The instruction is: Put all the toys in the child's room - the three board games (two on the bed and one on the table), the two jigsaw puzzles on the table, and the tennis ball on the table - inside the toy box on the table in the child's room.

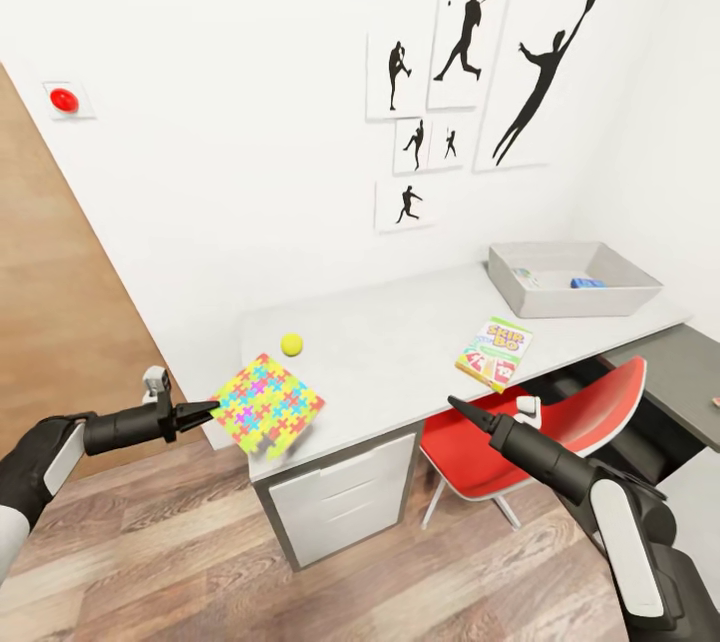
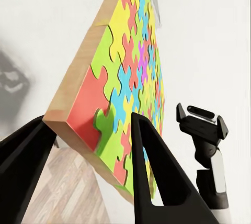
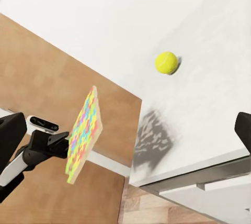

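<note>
Bright multicoloured jigsaw puzzle point(image 1: 268, 405) is hanging tilted off the worktop's point(image 1: 400, 352) near-left corner, with the left pincer point(image 1: 205, 409) clamping its edge. Toy box point(image 1: 570, 278) is sitting at the worktop's far right end, so the puzzle's got the whole length to cross. Right pincer point(image 1: 458, 406) is nearer the box, looking wide open and empty.

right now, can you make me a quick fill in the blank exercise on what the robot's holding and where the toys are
1. The left claw grips a ____ by its edge, lifted beside the table.
2. The tennis ball lies on the ____.
3. The Skip-Bo game lies flat near the table edge above the red ____.
4. The grey toy box stands at the table's far end, against the ____.

Missing words: jigsaw puzzle; table; chair; wall
</note>
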